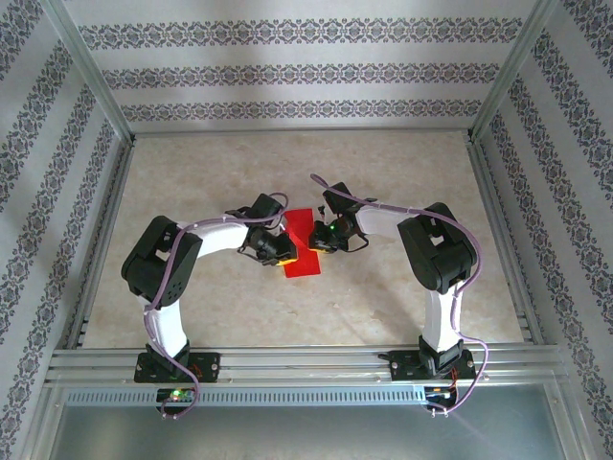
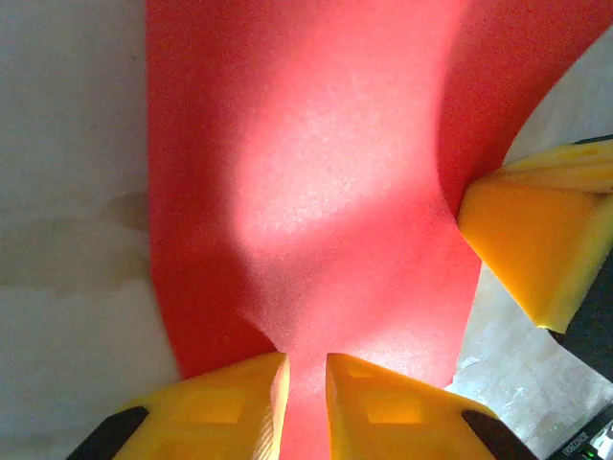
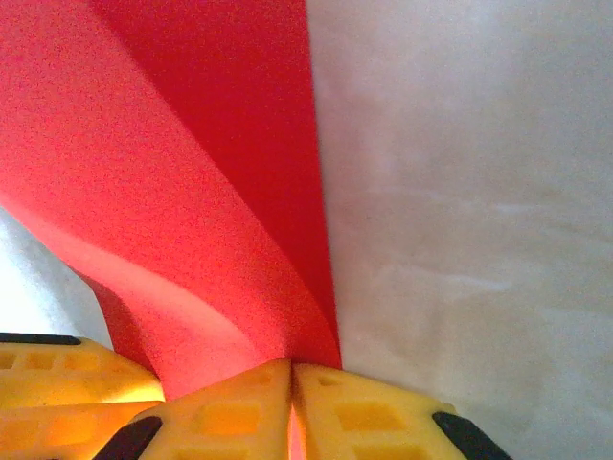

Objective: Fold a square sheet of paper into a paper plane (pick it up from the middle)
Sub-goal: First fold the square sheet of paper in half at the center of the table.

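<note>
- the square sheet of paper (image 1: 305, 261) sits mid table (image 1: 402, 172), bowed up off it
- left gripper (image 2: 306, 369) is part open at the sheet, right gripper (image 3: 292, 369) pinches its edge
- looks super light and floppy, creases easily, so go for gentle edge pinches

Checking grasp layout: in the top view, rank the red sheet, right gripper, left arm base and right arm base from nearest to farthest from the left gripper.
1. The red sheet, at the left gripper's parted fingers, mid-table.
2. The right gripper, across the sheet, gripping its right edge.
3. The left arm base, near edge, left.
4. The right arm base, near edge, right.
</note>
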